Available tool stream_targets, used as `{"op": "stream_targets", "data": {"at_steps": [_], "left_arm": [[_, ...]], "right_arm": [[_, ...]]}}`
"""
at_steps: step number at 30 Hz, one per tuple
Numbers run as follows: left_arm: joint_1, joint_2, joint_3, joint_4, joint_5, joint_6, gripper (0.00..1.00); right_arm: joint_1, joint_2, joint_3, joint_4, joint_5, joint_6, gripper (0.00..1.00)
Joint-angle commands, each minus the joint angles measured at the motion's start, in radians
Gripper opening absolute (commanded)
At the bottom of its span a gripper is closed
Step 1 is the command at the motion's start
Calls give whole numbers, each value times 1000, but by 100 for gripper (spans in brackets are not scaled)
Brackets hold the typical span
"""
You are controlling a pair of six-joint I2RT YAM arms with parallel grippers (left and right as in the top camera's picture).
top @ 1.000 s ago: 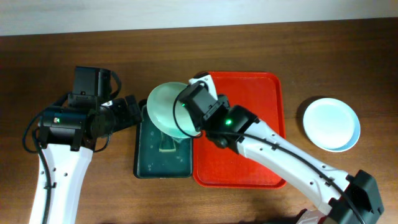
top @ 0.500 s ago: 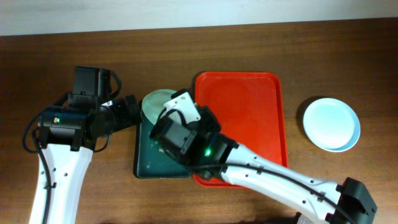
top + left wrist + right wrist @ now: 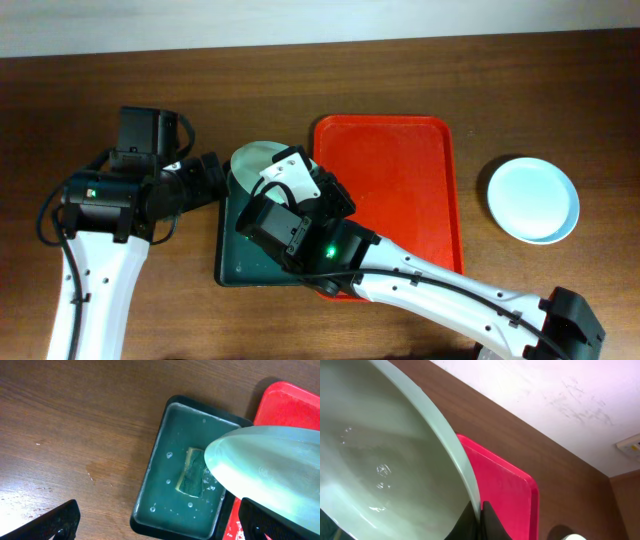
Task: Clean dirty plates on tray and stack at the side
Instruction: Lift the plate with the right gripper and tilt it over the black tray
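My right gripper is shut on the rim of a pale mint plate and holds it tilted over the dark green tray. The plate fills the right wrist view, wet with droplets, and shows in the left wrist view. The red tray lies beside the green one, bare where visible. Another pale blue plate sits on the table at the right. My left gripper is open and empty above the table by the green tray's left edge.
The green tray holds water and a sponge. My right arm crosses the red tray's front-left corner. Wooden table lies all round; a white wall edge runs along the back.
My right gripper has carried the plate left from the red tray's edge and raised it over the green tray. The left arm has not moved.
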Motion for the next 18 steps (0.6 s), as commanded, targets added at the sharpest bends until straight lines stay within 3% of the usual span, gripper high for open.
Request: {"op": "stream_targets", "data": {"at_steps": [1,18], "left_arm": [[4,-4,12,-1,4,16,99],[4,-4,12,-1,4,16,100]], "right_arm": [[2,-5,26,4,35,8,4],[0,-5,26,3,35,27,4]]}}
